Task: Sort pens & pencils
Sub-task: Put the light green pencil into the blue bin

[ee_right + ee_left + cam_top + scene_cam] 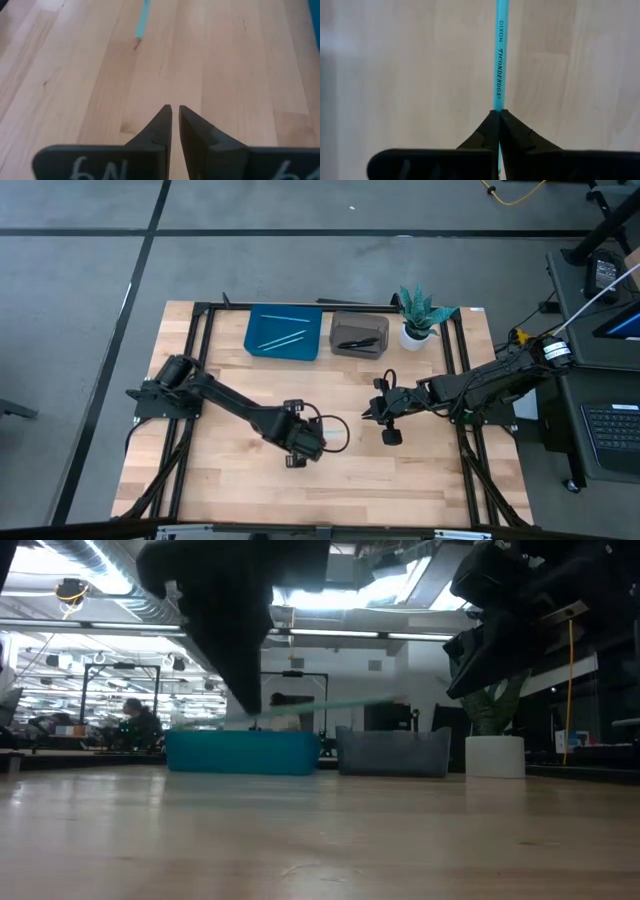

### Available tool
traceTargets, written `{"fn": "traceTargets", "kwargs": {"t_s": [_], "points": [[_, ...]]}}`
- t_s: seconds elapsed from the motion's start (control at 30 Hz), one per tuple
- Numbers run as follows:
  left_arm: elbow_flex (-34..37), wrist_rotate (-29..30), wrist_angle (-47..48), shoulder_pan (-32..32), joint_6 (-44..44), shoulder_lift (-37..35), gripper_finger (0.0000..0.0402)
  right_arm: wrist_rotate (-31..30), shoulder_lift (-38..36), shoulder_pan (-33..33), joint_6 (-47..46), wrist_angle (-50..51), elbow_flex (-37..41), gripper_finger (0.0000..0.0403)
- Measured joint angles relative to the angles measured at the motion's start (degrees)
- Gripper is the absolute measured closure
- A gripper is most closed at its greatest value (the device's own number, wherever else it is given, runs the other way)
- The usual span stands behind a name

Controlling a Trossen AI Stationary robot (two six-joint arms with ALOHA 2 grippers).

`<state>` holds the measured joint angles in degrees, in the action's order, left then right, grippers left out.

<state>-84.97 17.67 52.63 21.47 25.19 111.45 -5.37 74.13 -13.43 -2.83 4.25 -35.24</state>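
My left gripper [318, 438] hangs over the table's middle, shut on a light-blue pencil [500, 60]. In the low view that pencil [330, 708] floats clear of the wood. Its sharpened tip [137, 39] shows in the right wrist view. Three more pencils lie in the blue tray [283, 332] at the back. Black pens lie in the grey tray [359, 335] beside it. My right gripper [368, 416] waits right of centre above bare wood, its fingers [162, 117] shut with only a slit between them and nothing in it. My left gripper pinches the pencil between its two fingertips [490, 122], near the pencil's blunt end [498, 105]. It comes from above, pointing steeply down, and most of the shaft sticks out past the fingers. The pencil is lifted clear of the table and lies almost level.
A potted plant [418, 315] in a white pot stands at the back right, next to the grey tray. A black frame [200, 330] runs round the wooden top. Bare wood lies in front of both grippers.
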Motion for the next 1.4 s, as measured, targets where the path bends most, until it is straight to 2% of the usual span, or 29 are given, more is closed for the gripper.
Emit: {"fn": "traceTargets", "kwargs": {"t_s": [0.43, 0.63, 1.0, 1.4], "points": [[-0.10, 6.91, 4.51, 0.02, 1.55, -6.87, 0.0400, 0.00, 0.00, 0.00, 0.00, 0.49, 0.00, 0.0366], [0.49, 6.89, 4.27, -0.49, 1.76, -6.81, 0.0400, 0.00, 0.00, 0.00, 0.02, 0.48, 0.00, 0.0366], [7.86, 6.39, 3.48, -4.66, 4.66, -6.68, 0.0384, 0.00, 0.00, 0.00, 0.13, 0.28, 0.00, 0.0366], [7.89, 8.27, -2.44, -8.94, -4.68, -6.68, 0.0400, -0.02, 4.32, 0.02, 4.82, -4.28, 0.00, 0.0366]]}}
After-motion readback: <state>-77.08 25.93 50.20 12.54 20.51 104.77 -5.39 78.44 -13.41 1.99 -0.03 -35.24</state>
